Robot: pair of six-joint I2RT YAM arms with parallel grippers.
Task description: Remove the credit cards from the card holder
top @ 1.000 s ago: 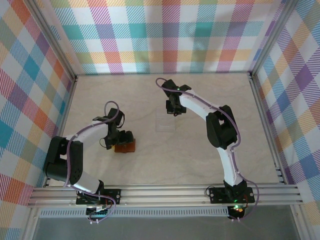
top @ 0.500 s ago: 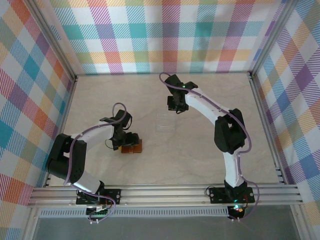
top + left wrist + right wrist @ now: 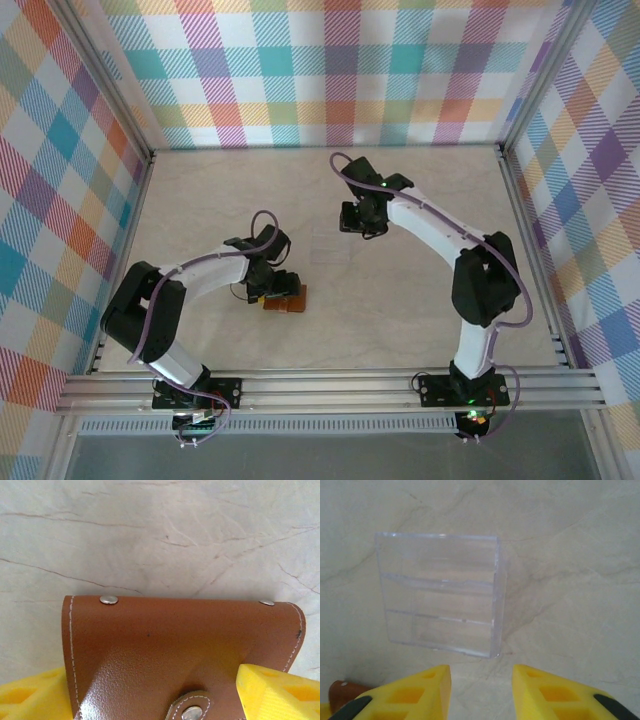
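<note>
Left jaws: closed on a small flat brown leather wallet [image 3: 165,645] with white stitching. One yellow plastic finger [image 3: 272,692] over its right edge, the other against its left edge, low in the left wrist view. Wallet folded shut, face slightly bowed, with a glossy highlight low on the left. Leather snap tab with a silver stud [image 3: 192,711] at the bottom middle, between the fingers. Two small silver rivets [image 3: 109,599] along the far fold, one near each corner. Beyond the fold, pale marble-patterned desk [image 3: 175,535] with thin dark veins.

From above: wallet [image 3: 288,300] left of centre, toward the near edge, at the tip of the white-and-black left arm [image 3: 200,272]. Resting or lifted, not clear.

Right jaws: open, nothing between them, yellow fingers [image 3: 410,697] apart at the bottom of the right wrist view. Just past them, a small clear plastic box [image 3: 440,595] with inner ridges, resting on the desk. From above, the same box [image 3: 330,245] between the two sets of jaws, nearer the right ones, apart from the wallet. White-and-black right arm [image 3: 430,225] bent across from its base. Pastel plaid cloth walls [image 3: 340,60] on three sides. Aluminium rails [image 3: 330,385] along the near edge.
</note>
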